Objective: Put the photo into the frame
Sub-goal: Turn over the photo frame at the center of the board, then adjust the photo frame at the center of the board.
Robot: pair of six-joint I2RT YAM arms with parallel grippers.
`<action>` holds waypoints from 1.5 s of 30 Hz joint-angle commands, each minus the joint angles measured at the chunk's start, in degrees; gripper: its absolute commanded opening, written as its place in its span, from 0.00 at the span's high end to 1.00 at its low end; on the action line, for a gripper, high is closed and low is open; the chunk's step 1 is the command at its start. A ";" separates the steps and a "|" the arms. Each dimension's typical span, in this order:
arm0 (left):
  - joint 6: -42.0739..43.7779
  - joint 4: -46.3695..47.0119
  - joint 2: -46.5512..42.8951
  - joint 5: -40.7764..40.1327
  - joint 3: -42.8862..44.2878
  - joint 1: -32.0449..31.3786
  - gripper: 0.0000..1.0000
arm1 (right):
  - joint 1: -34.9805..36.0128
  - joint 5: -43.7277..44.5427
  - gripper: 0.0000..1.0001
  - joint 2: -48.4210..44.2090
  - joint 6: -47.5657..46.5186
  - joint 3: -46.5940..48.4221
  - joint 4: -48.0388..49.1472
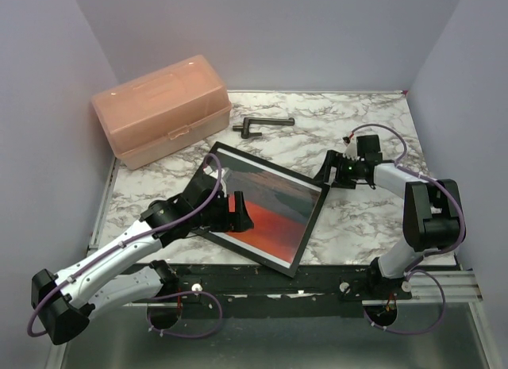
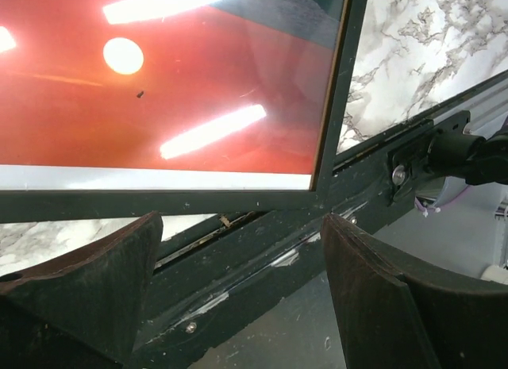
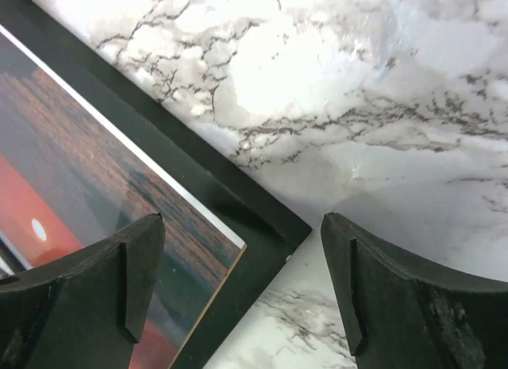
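The photo point(image 1: 274, 204) lies inside the frame point(image 1: 312, 230), which rests flat and askew on the marble table point(image 1: 365, 218) between the two arms. Its red sky and small white sun face up, and a white margin runs along the frame's inner edge. At the left, the left gripper point(image 1: 244, 214) hovers over the print's near-left part with its jaws spread wide, holding nothing. The step in hand looks like settling the print square in its recess. To do that well, press lightly and flat near the corners, and avoid dragging across the glossy face or nudging the frame toward the near table edge. At the right, the right gripper point(image 1: 322, 177) stands over the frame's far-right corner, jaws likewise wide apart and gripping nothing. Whether a fingertip brushes the black rim cannot be told.
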 commanded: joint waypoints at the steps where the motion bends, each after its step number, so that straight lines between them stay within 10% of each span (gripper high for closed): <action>1: -2.49 1.55 -2.21 0.47 -2.47 0.53 0.18 | -0.30 6.46 0.10 -0.46 -2.44 0.88 1.29; 23: -18.57 -1.67 -1.00 2.11 -17.61 11.23 0.15 | 2.03 3.51 0.00 9.75 4.97 11.95 -5.39; 45: -14.20 15.30 14.45 3.55 -15.20 14.87 0.22 | 5.24 -1.41 0.00 2.61 7.47 -2.54 -8.55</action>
